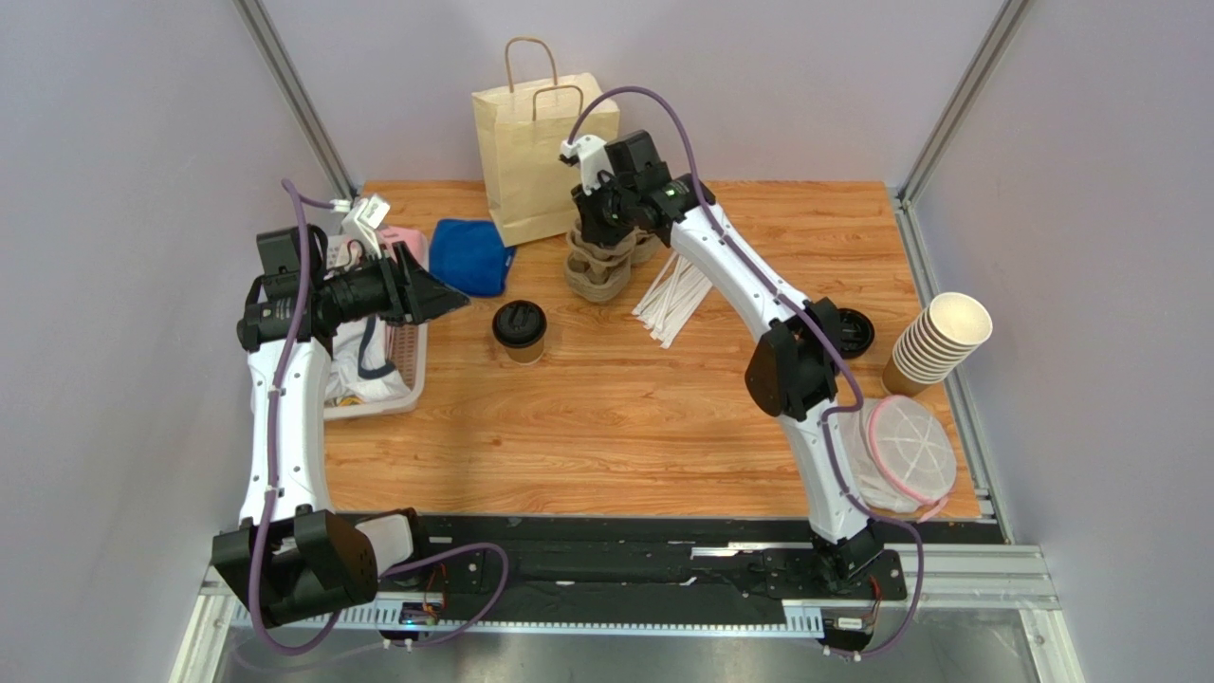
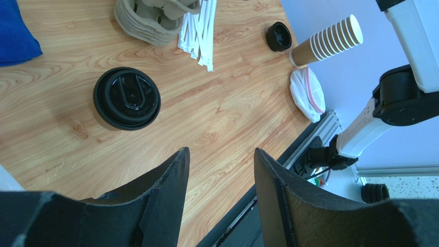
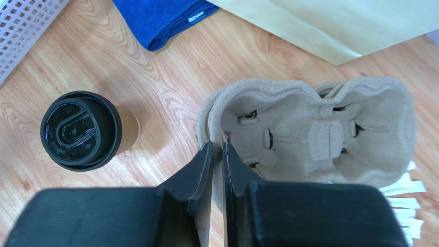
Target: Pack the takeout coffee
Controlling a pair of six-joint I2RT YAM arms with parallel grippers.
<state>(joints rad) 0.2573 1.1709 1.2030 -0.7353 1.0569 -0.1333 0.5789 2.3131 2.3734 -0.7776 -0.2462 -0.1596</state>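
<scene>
The tan paper cup with the round black lid [image 1: 519,327] stands alone on the wooden table [image 1: 641,427]. Bare wood lies in front of it and to its right, so the way from above is free. Behind it on the left lies the folded blue cloth [image 1: 470,256]. Behind it on the right, the stack of grey-brown pulp cup carriers [image 1: 599,273] and the white paper straws [image 1: 673,299] narrow the passage. The right gripper [image 3: 217,148] pinches the top carrier's rim. The left gripper [image 2: 221,152], jaws apart, is up high, to the cup's left.

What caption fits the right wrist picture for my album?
Right gripper pinches the rim of the carrier; the coffee stands lidded beside it.
</scene>
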